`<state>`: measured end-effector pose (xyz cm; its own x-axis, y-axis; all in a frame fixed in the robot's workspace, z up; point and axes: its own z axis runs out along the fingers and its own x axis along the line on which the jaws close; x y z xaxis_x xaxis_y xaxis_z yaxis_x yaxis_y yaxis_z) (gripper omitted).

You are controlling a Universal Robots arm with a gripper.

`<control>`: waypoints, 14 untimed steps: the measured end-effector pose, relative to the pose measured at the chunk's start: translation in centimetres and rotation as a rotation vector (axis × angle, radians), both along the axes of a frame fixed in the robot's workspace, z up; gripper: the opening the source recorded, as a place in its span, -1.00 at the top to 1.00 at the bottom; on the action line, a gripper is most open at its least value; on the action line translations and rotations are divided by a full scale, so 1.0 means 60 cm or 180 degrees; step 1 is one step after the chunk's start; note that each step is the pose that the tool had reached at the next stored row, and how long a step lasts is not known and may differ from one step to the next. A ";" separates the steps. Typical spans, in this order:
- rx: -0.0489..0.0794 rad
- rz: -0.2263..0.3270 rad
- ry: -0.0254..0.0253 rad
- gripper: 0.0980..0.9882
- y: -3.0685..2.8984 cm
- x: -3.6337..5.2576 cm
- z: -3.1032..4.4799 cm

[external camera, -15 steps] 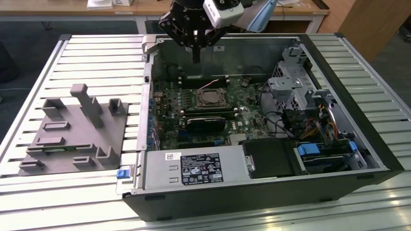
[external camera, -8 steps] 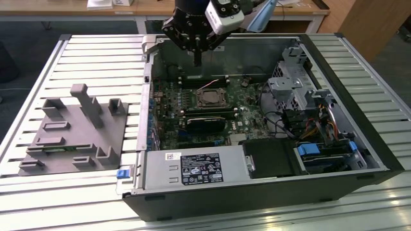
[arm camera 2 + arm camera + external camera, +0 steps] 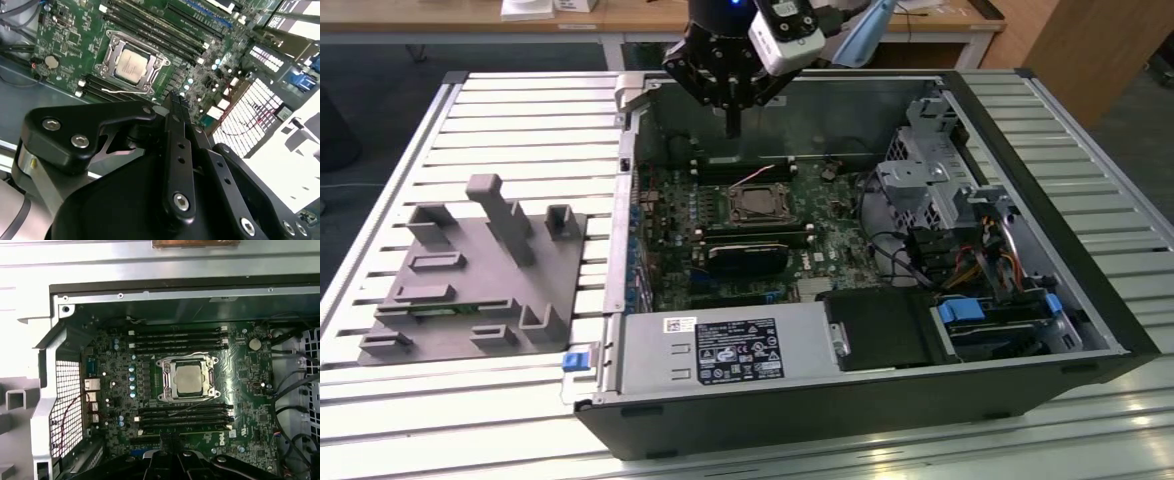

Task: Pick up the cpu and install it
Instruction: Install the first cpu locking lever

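The gripper hangs with fingers pressed together, empty, above the motherboard. Below it the cpu lies in its socket, between memory slots; cables crowd nearby.

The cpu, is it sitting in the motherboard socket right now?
Yes, in the first wrist view the cpu lies flat inside the socket frame on the motherboard.
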<state>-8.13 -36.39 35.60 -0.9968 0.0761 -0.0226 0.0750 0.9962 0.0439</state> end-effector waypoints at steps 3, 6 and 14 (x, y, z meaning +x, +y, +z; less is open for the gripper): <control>-0.0001 0.0000 0.0004 0.98 0.0006 0.000 -0.008; -0.0001 -0.0001 0.0012 0.98 0.0017 0.001 -0.017; -0.0001 -0.0001 0.0017 0.98 0.0115 0.010 -0.028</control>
